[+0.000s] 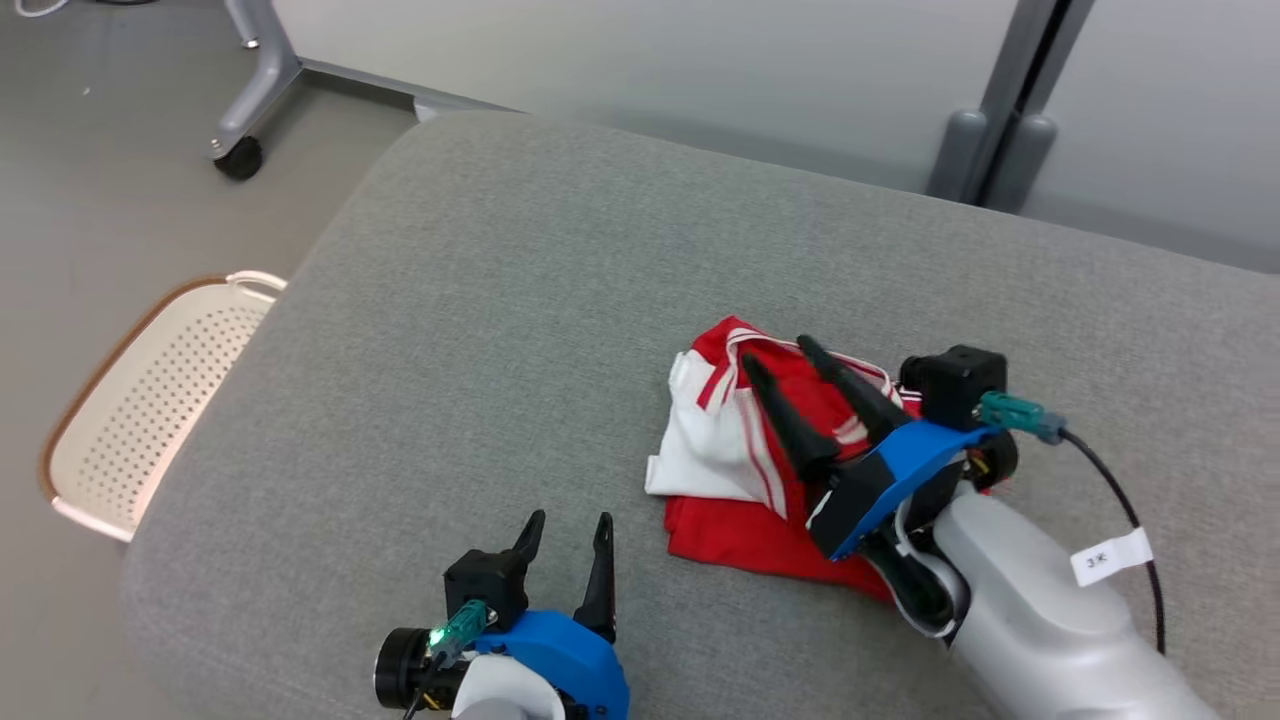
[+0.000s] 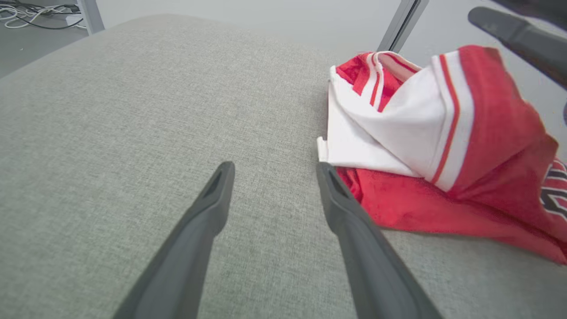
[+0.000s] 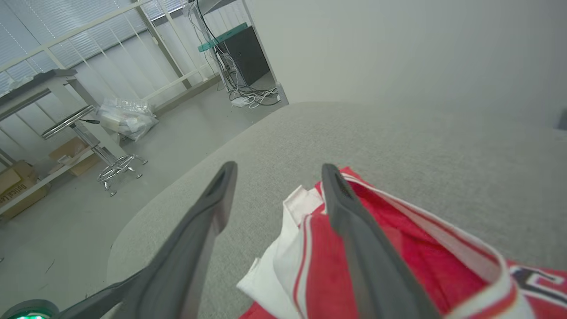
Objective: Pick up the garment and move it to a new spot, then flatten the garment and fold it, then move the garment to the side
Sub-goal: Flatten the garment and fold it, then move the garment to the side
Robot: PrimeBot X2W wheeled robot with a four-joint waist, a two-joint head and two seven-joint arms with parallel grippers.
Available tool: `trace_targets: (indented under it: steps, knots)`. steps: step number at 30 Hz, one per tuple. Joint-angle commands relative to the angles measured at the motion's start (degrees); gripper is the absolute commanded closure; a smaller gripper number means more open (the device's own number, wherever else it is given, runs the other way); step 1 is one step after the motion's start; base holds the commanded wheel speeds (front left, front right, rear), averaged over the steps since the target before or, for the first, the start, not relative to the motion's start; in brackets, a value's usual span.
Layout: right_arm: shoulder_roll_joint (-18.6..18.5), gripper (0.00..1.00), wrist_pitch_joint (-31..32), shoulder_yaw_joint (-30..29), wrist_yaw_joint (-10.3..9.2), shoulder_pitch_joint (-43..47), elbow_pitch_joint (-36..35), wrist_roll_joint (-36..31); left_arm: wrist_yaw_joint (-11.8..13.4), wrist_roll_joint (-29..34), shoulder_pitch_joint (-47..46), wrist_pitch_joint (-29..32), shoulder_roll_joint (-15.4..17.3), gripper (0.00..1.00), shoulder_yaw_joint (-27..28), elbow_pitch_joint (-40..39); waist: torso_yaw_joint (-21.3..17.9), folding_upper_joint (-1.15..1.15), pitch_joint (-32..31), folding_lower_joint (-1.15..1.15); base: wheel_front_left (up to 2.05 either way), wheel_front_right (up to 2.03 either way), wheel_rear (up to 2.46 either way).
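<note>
The garment, a red and white jersey, lies crumpled on the grey cushioned surface, right of centre. My right gripper hovers over it, open, with nothing between its fingers. In the right wrist view the right gripper has one finger over the garment and the other over bare cushion. My left gripper stands open near the front edge, to the left of the cloth. In the left wrist view the left gripper is just short of the garment, whose white flap faces it.
A white perforated basket sits on the floor off the cushion's left edge. A grey wheeled frame leg stands at the back left, a grey post at the back right. A metal stool stands on the floor beyond.
</note>
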Motion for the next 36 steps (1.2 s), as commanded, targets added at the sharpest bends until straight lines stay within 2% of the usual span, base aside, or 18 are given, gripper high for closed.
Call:
trace_targets:
  steps: [1,3,9,14,18,25,36]
  knots:
    - [-1.1,0.0,-0.4,-0.5,0.01,-0.4,-0.2,-0.9,0.5,0.5,-1.1,-0.2,0.0,0.0,0.6,0.0,-1.3,0.0,-0.8,0.0,0.0,0.0,0.0]
    - [-1.9,0.0,-0.7,-3.4,0.01,-0.8,-1.0,-2.3,1.0,1.4,-1.2,-0.2,0.0,0.0,1.5,0.2,-3.2,0.0,-1.1,0.0,0.0,0.0,0.0]
    - [-3.5,0.0,-0.7,-17.2,0.01,4.1,-3.8,-10.4,3.1,5.5,-1.5,-0.2,0.0,0.0,5.6,-0.5,-9.1,0.0,-2.2,0.0,0.0,0.0,0.0]
    - [-2.5,0.0,-0.7,-26.8,0.01,9.8,-4.6,-17.2,4.8,9.2,0.1,-0.2,0.0,0.0,9.4,-1.5,-13.1,0.0,-3.2,0.0,0.0,0.0,0.0]
    - [-0.8,0.0,-0.7,-32.3,0.01,14.2,-5.2,-22.3,5.6,12.1,1.5,-0.2,0.0,0.0,12.4,-1.6,-15.8,0.0,-4.2,0.0,0.0,0.0,0.0]
    - [2.9,0.0,-0.7,-37.4,0.01,19.9,-5.1,-29.7,6.8,17.8,4.7,-0.2,0.1,0.0,17.1,-0.9,-19.1,0.0,-6.8,0.0,0.0,0.0,0.0]
    - [6.2,0.0,-0.7,-39.3,0.02,23.7,-3.7,-34.5,4.9,23.4,10.1,-0.2,0.2,0.0,21.7,-1.7,-21.4,0.0,-10.1,0.0,0.0,0.0,0.0]
